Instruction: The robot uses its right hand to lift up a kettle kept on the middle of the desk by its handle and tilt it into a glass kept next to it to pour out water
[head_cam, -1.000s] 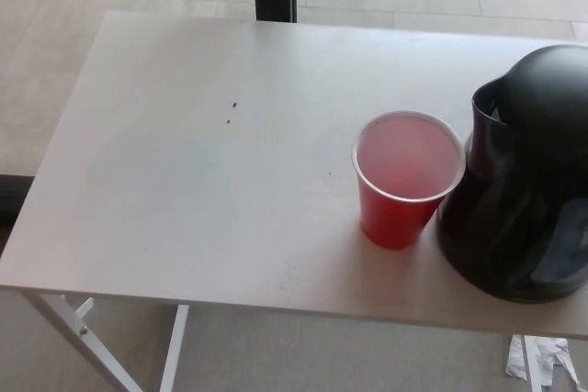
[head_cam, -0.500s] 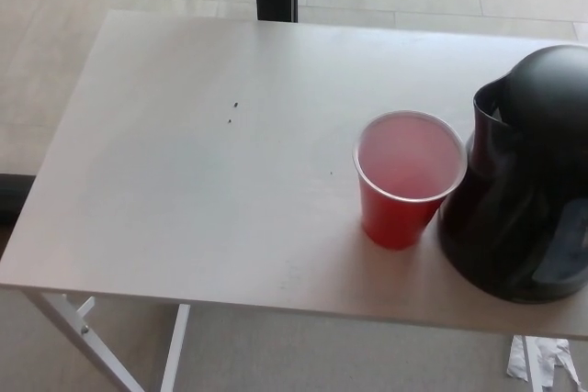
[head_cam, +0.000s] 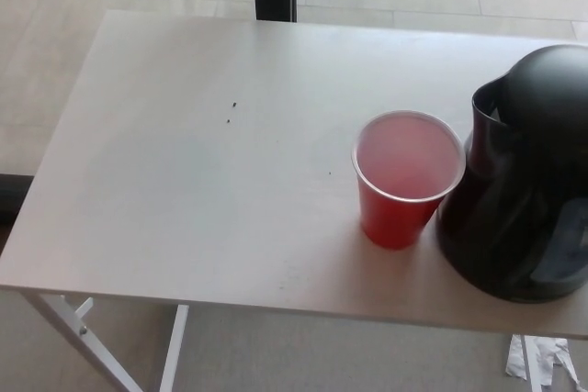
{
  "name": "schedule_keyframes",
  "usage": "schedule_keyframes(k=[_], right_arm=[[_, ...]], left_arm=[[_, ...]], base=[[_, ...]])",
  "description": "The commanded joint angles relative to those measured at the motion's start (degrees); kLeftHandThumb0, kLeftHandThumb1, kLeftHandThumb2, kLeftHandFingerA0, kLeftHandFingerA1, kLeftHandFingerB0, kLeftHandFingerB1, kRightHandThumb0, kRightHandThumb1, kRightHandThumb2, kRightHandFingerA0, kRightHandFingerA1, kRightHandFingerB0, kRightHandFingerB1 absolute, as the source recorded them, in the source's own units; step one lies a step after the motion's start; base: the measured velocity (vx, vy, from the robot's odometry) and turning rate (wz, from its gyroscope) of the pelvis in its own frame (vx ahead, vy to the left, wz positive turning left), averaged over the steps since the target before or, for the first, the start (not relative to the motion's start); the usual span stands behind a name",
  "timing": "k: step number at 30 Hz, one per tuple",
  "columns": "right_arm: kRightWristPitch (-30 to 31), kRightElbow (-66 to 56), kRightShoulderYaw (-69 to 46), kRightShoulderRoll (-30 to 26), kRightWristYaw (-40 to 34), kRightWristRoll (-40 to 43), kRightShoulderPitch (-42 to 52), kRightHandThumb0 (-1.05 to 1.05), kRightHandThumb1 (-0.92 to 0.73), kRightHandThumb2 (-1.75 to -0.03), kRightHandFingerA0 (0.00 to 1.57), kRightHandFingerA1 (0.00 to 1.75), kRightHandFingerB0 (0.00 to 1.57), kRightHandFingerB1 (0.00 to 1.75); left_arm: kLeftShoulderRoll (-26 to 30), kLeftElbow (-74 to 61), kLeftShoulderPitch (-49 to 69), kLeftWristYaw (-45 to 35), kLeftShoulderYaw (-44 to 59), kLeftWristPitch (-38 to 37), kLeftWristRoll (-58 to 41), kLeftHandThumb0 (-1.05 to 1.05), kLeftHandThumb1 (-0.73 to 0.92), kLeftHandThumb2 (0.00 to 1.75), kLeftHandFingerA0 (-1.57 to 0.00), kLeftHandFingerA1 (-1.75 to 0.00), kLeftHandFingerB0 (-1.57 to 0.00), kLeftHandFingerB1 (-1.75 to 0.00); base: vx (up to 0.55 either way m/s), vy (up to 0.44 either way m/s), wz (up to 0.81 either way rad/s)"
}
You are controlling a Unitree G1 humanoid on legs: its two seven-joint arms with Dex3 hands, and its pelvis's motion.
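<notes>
With neither hand showing yet, we are bringing the right hand to the handle of the black kettle [head_cam: 524, 181], standing upright on the table [head_cam: 184, 181] touching the red cup [head_cam: 407, 176], gripping firmly before lifting.

A pale desk [head_cam: 184, 181] fills most of the head view. A red cup [head_cam: 407, 178] stands upright near its front right, open top showing a pinkish inside. Just beside it on the right, a black kettle [head_cam: 524, 181] stands upright, spout toward the cup, partly cut off by the picture's edge. Neither robot hand shows.
</notes>
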Motion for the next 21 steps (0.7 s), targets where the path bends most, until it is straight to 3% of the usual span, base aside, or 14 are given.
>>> schedule_keyframes(k=[1, 2, 3, 4, 5, 6, 7, 8, 10, 11, 18, 20, 21], right_arm=[[-1.9, 0.1, -0.9, 3.0, -4.0, -1.1, -0.7, -0.28, -0.75, -0.62, 1.09, 0.85, 0.48, 0.36], [-2.3, -0.2, -1.1, 3.5, -3.7, -0.7, -0.7, -0.24, -0.78, -0.63, 1.08, 1.1, 0.51, 0.38], [-3.9, -0.1, -1.1, 3.6, -3.0, -0.6, -0.7, -0.17, -0.8, -0.65, 1.01, 1.37, 0.6, 0.43], [-4.6, 0.0, -1.1, 3.6, -2.7, -0.6, -0.6, -0.17, -0.8, -0.65, 1.01, 1.37, 0.6, 0.43], [-9.1, 0.4, -0.4, 3.4, -2.5, -1.7, -0.2, -0.1, -0.59, -1.08, 1.17, 1.34, 0.84, 0.76], [-10.5, 0.6, -0.3, 3.5, -2.3, -1.8, -0.1, -0.1, -0.59, -1.08, 1.17, 1.34, 0.84, 0.76], [-14.3, 1.1, 0.5, 3.4, -2.8, -3.0, 0.3, -0.03, -0.54, -1.15, 0.99, 1.52, 1.05, 0.97], [-15.1, 1.2, 0.7, 3.5, -3.0, -3.4, 0.4, -0.02, -0.54, -1.21, 0.96, 1.52, 1.0, 1.21], [-17.8, 1.3, 0.8, 4.5, -4.9, -4.0, 1.1, -0.05, -0.52, -1.24, 0.89, 1.68, 0.83, 1.52], [-18.8, 1.3, 0.6, 4.9, -5.5, -4.0, 1.4, -0.07, -0.51, -1.25, 0.86, 1.74, 0.79, 1.59], [-23.9, 1.9, 0.9, 5.3, -12.0, -8.2, 1.7, -0.12, -0.58, -1.05, 0.83, 1.75, 0.73, 1.58], [-25.1, 2.3, 0.3, 5.8, -12.3, -7.2, 1.3, -0.1, -0.59, -1.11, 0.84, 1.75, 0.77, 1.56], [-26.2, 2.6, 0.3, 5.7, -12.8, -7.5, 1.2, -0.12, -0.58, -1.13, 0.85, 1.75, 0.77, 1.59]], left_arm=[[1.0, 0.4, 0.1, 0.9, -0.6, -1.5, 0.2, -1.05, 0.42, 1.21, -0.6, -0.64, -0.29, -1.12], [1.0, 0.4, 0.2, 0.3, -0.4, -1.5, -0.2, -1.05, 0.56, 0.9, -0.57, -0.67, -0.29, -1.16], [1.0, 0.5, 0.1, 0.3, -0.4, -1.5, -0.2, -1.05, 0.56, 0.9, -0.57, -0.66, -0.29, -1.15], [1.0, 0.5, 0.0, 0.3, -0.4, -1.5, -0.2, -1.05, 0.56, 0.9, -0.57, -0.66, -0.29, -1.15], [1.1, 0.8, -0.1, 0.8, -0.6, -1.7, 0.0, -1.05, 0.41, 1.21, -0.6, -0.64, -0.32, -1.13], [1.2, 0.9, -0.1, 0.8, -0.7, -1.8, 0.2, -1.05, 0.41, 1.21, -0.6, -0.64, -0.32, -1.13], [1.3, 0.9, -0.1, 1.1, -1.3, -2.0, 0.8, -1.05, 0.58, 0.92, -0.58, -0.64, -0.3, -1.11], [1.3, 0.9, -0.2, 0.9, -1.0, -1.6, 0.4, -1.05, 0.39, 1.2, -0.63, -0.66, -0.31, -1.14], [1.2, 1.0, -0.3, 0.8, -0.9, -1.2, 0.1, -1.05, 0.4, 1.2, -0.6, -0.65, -0.31, -1.13], [1.2, 0.9, -0.2, 0.7, -1.0, -1.6, 0.2, -1.05, 0.4, 1.21, -0.61, -0.65, -0.34, -1.13], [1.5, 0.4, 0.1, 1.3, -1.5, -1.1, 0.4, -1.05, 0.42, 1.23, -0.61, -0.65, -0.3, -1.14], [1.6, 0.4, 0.1, 0.7, -0.7, -0.5, -0.6, -1.05, 0.4, 1.22, -0.61, -0.67, -0.32, -1.14], [1.7, 0.3, 0.2, 1.1, -1.0, -0.6, -0.3, -1.05, 0.57, 0.94, -0.62, -0.66, -0.34, -1.13]], base=[[0.0, 0.0, 0.0], [0.0, 0.0, 0.0], [0.0, 0.0, 0.0], [0.0, 0.0, 0.0], [0.0, 0.0, 0.0], [0.0, 0.0, 0.0], [0.0, 0.0, 0.0], [0.0, 0.0, 0.0], [0.0, 0.0, 0.0], [0.0, 0.0, 0.0], [0.0, 0.0, 0.0], [0.0, 0.0, 0.0], [0.0, 0.0, 0.0]])
